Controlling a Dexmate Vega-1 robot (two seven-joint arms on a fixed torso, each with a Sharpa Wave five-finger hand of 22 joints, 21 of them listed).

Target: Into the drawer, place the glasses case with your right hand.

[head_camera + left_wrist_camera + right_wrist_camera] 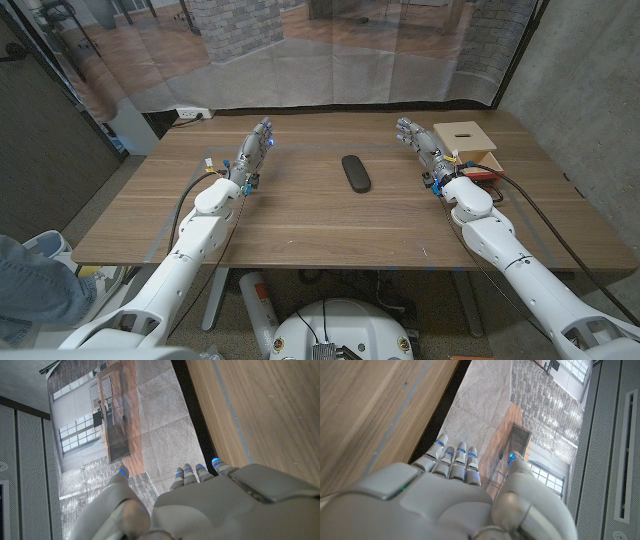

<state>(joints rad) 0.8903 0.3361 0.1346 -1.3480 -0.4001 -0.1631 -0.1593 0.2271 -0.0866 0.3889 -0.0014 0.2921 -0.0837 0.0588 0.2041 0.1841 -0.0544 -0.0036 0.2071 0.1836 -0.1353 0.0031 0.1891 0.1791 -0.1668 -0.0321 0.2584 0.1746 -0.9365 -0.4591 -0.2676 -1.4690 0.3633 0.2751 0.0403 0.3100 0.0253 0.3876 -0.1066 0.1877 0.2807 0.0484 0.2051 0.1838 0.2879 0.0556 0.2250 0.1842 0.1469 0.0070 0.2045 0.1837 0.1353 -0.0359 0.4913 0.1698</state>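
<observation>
- Wood-grain brown bench (300, 215) stands before a backdrop sheet printed with a room scene, with grey concrete wall on the right side and dark panelling on the left.
- Two robot hands, one glasses case and one wooden box are on or over the bench.
- White left robot hand (252, 152) is at the bench's left part, fingers straight and close together, reaching toward the far edge, holding nothing.
- One dark oval glasses case (355, 172) lies on the bench near the middle, between the two hands and apart from both; its long axis runs from the far edge toward the near edge, slightly slanted.
- White right robot hand (421, 145) is at the right, fingers extended, empty.
- One light wooden box-shaped drawer (466, 141) sits just beside the right hand, near the far right corner.
</observation>
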